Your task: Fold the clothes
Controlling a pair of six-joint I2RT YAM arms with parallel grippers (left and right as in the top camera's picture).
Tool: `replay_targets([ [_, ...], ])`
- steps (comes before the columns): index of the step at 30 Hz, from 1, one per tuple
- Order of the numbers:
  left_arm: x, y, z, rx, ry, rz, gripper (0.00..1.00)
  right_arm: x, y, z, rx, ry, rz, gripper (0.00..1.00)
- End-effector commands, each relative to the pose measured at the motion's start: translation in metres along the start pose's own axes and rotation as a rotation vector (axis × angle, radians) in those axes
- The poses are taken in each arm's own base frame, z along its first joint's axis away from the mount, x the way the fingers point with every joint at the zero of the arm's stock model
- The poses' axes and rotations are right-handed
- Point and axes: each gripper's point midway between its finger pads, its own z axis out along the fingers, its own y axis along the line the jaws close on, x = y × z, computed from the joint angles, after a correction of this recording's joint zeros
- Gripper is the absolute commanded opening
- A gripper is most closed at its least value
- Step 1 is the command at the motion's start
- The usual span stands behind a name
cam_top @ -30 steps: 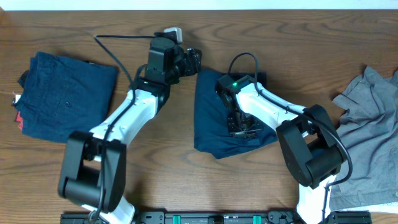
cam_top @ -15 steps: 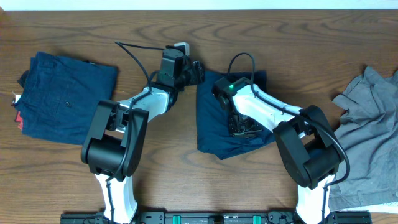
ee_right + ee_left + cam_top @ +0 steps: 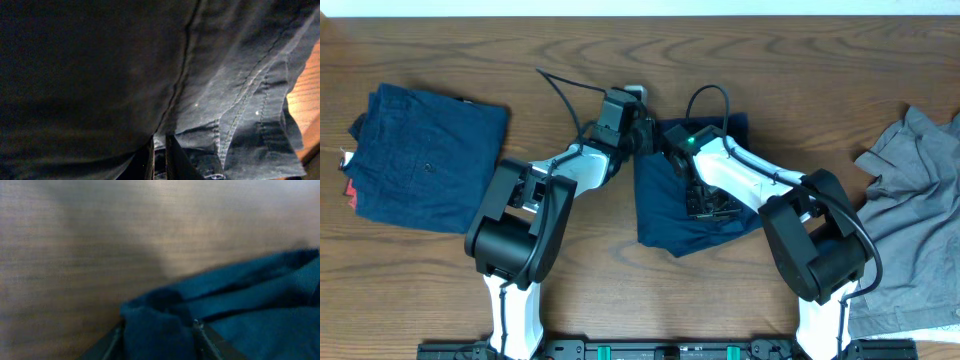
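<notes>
Dark navy shorts (image 3: pixel 660 215) lie crumpled at the table's middle. My left gripper (image 3: pixel 644 138) is at their top left corner; in the left wrist view its jaws (image 3: pixel 157 340) are closing on a bunched fold of the navy fabric (image 3: pixel 250 305). My right gripper (image 3: pixel 708 205) sits on the middle of the same shorts; in the right wrist view its fingers (image 3: pixel 159 155) are nearly together with a thin fold of the cloth (image 3: pixel 100 60) pinched between them. A second pair of navy shorts (image 3: pixel 430 155) lies folded at the far left, with a red-and-white label (image 3: pixel 348 188) at its left edge.
A grey shirt (image 3: pixel 910 220) lies crumpled at the right edge of the wooden table (image 3: pixel 580 270). Black cables loop above both wrists near the back. A dark rail runs along the front edge.
My left arm has swung right and forward, bringing its gripper from behind the shorts down to their top left corner. The right gripper has stayed on the shorts.
</notes>
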Motion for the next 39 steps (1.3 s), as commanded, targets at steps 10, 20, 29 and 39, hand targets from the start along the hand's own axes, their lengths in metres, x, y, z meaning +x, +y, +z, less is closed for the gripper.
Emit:
replay_targets([
  [10, 0.133, 0.034, -0.045, -0.116, 0.577, -0.121, 0.37, -0.089, -0.068, 0.027, 0.036, -0.184, 0.016, 0.1],
  [20, 0.086, 0.001, -0.099, -0.061, 0.465, -0.101, 0.6, -0.121, -0.072, -0.004, 0.0, -0.257, 0.01, 0.09],
  [29, -0.013, -0.025, -0.1, 0.019, 0.066, 0.01, 0.98, -0.123, -0.07, -0.079, -0.15, -0.344, 0.071, 0.12],
  [39, -0.002, -0.041, -0.042, 0.215, 0.068, 0.076, 0.98, -0.097, -0.09, -0.184, -0.339, -0.554, 0.103, 0.58],
])
